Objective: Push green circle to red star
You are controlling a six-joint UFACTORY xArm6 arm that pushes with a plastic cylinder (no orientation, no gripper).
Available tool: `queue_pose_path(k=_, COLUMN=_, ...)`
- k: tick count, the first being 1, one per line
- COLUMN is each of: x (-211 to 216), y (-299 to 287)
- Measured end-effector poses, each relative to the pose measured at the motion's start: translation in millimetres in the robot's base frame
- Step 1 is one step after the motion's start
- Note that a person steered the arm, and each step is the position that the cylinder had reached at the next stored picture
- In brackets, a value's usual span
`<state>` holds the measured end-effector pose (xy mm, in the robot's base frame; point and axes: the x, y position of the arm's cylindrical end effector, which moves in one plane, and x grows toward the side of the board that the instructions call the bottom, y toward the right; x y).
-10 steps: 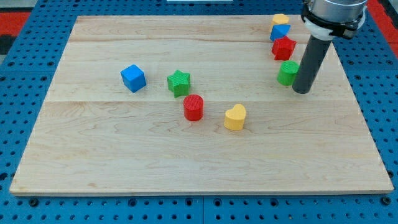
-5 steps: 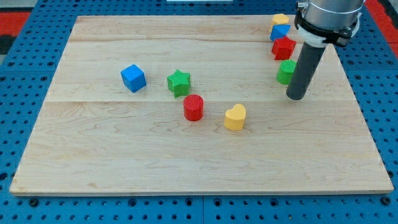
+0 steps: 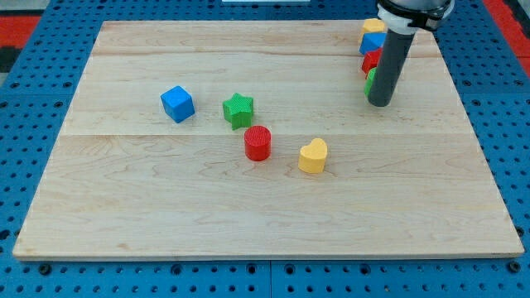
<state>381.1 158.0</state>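
The green circle (image 3: 369, 84) sits near the view's top right, mostly hidden behind my rod; only its left edge shows. The red star (image 3: 371, 60) lies just above it, also partly hidden, and the two seem to touch. My tip (image 3: 379, 103) rests on the board right at the green circle's lower side, towards the view's bottom.
A blue block (image 3: 373, 41) and a yellow block (image 3: 373, 26) stand stacked above the red star. A blue cube (image 3: 177, 103), green star (image 3: 238, 109), red cylinder (image 3: 257, 142) and yellow heart (image 3: 313, 155) lie mid-board on the wooden board (image 3: 248, 215).
My tip has moved from the green circle's right, round below it, up and to the left. The green circle has shifted up against the red star.
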Motion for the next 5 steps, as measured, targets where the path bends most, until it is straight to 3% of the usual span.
queue_pose_path(k=5, x=-14, y=-16)
